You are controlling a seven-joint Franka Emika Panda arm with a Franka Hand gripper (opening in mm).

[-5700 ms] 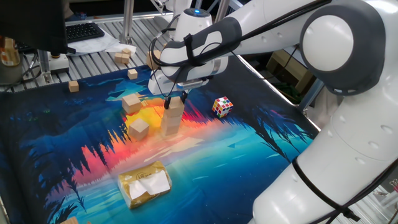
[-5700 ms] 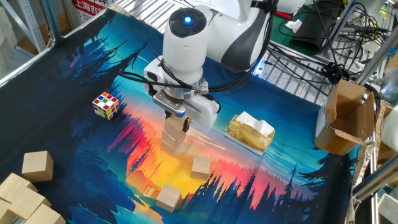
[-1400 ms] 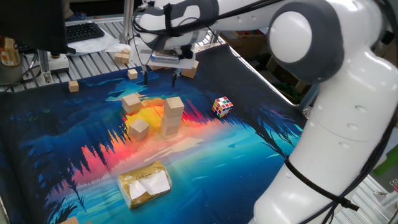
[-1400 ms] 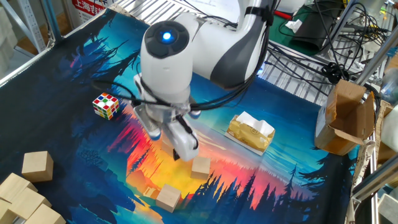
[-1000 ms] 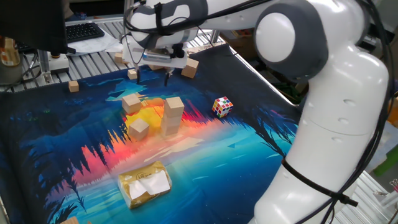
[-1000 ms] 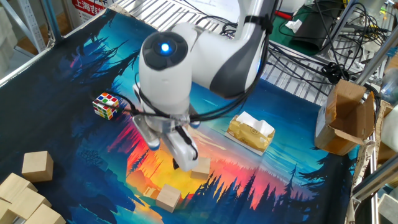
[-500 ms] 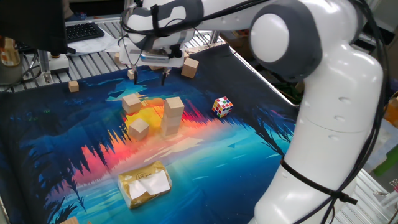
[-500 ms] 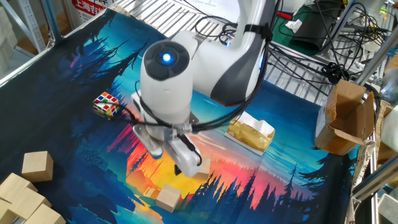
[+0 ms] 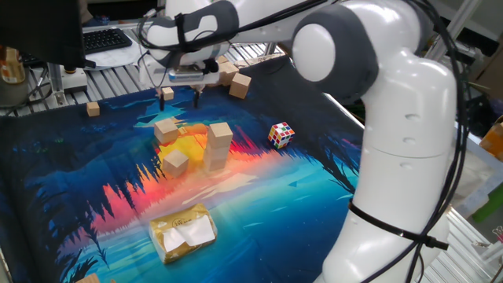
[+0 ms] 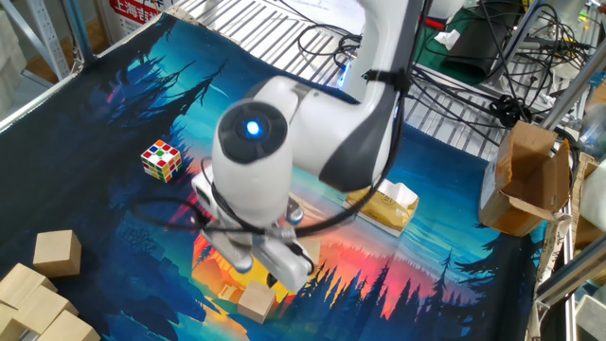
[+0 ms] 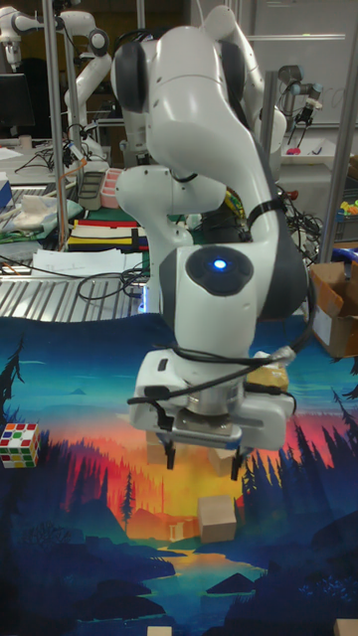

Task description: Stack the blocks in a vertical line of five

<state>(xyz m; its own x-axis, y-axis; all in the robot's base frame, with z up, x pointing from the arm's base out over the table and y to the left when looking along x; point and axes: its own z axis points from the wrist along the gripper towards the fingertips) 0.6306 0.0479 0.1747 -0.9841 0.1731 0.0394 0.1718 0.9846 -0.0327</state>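
Three light-tan blocks stand stacked [image 9: 218, 145] in the middle of the mat. One loose block [image 9: 166, 130] lies just behind and left of the stack, and another [image 9: 174, 162] lies in front of that. A further block [image 9: 240, 85] sits at the mat's far edge. My gripper [image 9: 179, 98] hangs open and empty in the air above and slightly behind the far loose block. In the tall fixed view the gripper [image 11: 204, 457] is spread right over that block [image 11: 218, 519]. In the other fixed view the arm hides the stack, and only the far loose block [image 10: 254, 301] shows beneath it.
A multicoloured puzzle cube [image 9: 281, 134] lies right of the stack. A yellow packet [image 9: 182, 232] lies near the mat's front. A small tan cube [image 9: 93, 108] sits at the far left. More wooden blocks [image 10: 28, 303] are piled beyond the far edge.
The gripper let go of the three-block stack and swung back and left. Over the last second it drifted further left, still open.
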